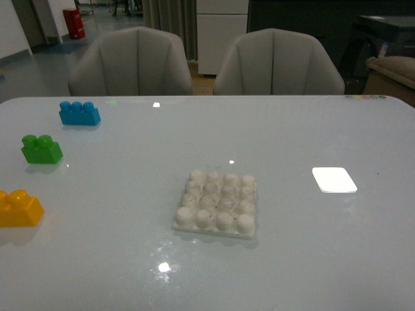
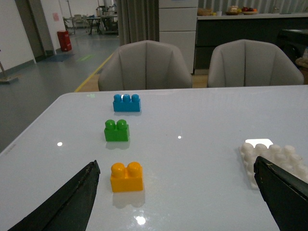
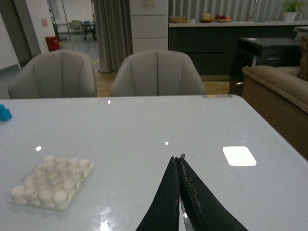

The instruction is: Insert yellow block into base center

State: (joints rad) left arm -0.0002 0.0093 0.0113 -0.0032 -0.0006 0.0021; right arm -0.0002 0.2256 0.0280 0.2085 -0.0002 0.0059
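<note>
The yellow block (image 1: 19, 208) stands on the table at the left edge of the front view, two studs up. It also shows in the left wrist view (image 2: 127, 176), ahead of my open left gripper (image 2: 177, 174) and nearer its one finger (image 2: 79, 192). The white studded base (image 1: 218, 205) lies flat near the table's middle; its edge shows in the left wrist view (image 2: 269, 156) and the whole plate in the right wrist view (image 3: 49, 181). My right gripper (image 3: 178, 159) is shut and empty above bare table, away from the base. Neither arm shows in the front view.
A green two-stud brick (image 1: 41, 148) and a blue three-stud brick (image 1: 79, 113) stand behind the yellow block, in a row along the table's left side. Two grey chairs (image 1: 133, 63) stand behind the table's far edge. A bright light reflection (image 1: 334, 179) lies on the table's right.
</note>
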